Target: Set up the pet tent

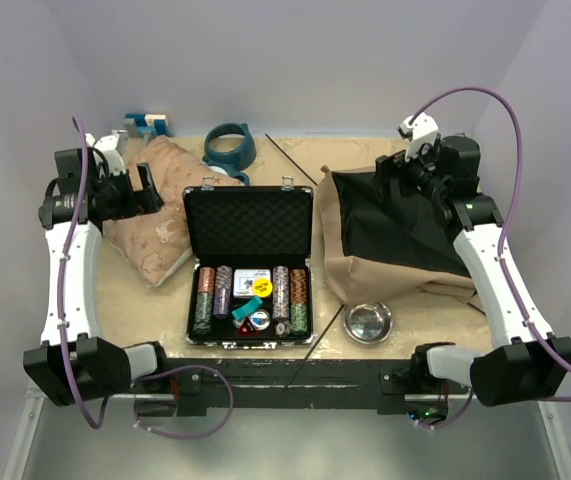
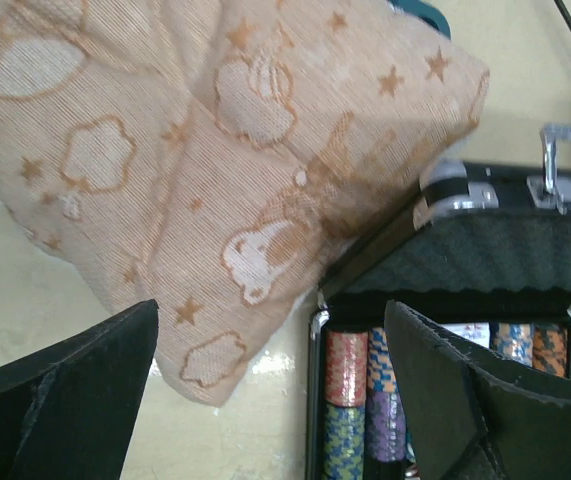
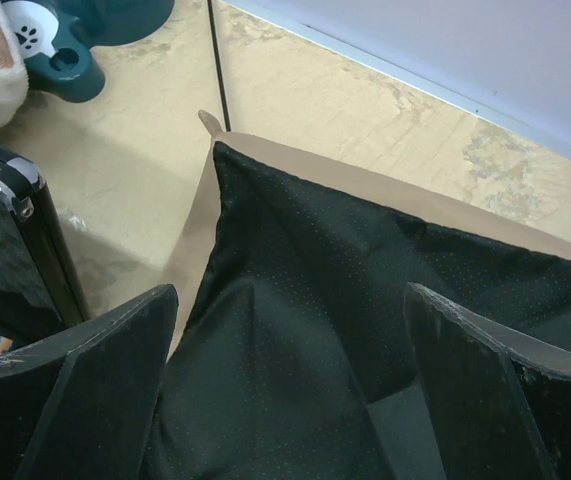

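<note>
The pet tent lies collapsed on the right half of the table, tan fabric with its black lining up. The right wrist view shows the black lining with a tan edge at the left. My right gripper is open and empty, hovering over the lining's far part. My left gripper is open and empty above the star-patterned pillow, over the pillow's middle, left of the case. A thin dark pole lies on the table beyond the tent. The entrance hole and pom-pom are hidden.
An open black case of poker chips stands at the table's middle. A steel bowl sits at the front, right of it. A teal pet bowl and blue blocks are at the back left.
</note>
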You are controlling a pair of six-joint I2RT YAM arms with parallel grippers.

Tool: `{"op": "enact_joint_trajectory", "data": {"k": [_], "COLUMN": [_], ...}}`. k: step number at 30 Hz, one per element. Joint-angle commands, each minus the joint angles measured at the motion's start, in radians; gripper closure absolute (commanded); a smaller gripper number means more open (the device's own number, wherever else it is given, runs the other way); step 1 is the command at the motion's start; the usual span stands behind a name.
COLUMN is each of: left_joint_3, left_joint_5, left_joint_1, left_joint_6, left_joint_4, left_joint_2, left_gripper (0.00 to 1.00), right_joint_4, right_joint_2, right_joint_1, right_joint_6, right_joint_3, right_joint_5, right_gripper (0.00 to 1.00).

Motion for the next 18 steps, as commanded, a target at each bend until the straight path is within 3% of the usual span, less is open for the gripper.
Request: {"op": "enact_joint_trajectory", "data": {"k": [1, 10, 18], "left_joint_3": [0.172, 0.526, 0.464], "left_joint_5": [-0.088, -0.025, -0.054], "left_joint_1": [0.012, 0.031, 0.029], "left_joint_6": [0.002, 0.163, 0.181], "left_joint_4": [0.053, -0.009, 0.137], "left_joint_2": [0.090, 0.550, 0.803], "left_gripper": [0.00, 0.00, 0.00], "right_joint_4": [0.017, 0.009, 0.012], "right_joint_2": [0.000, 0.063, 0.127], "right_joint_1": [-0.002, -0.002, -0.002], "right_joint_6": [0.011, 0.002, -0.009], "right_joint_3": [0.026, 0.080, 0.103], "right_joint_5": [-0.041, -0.049, -0.052], "right_gripper": [0.02, 0.01, 0.01]}}
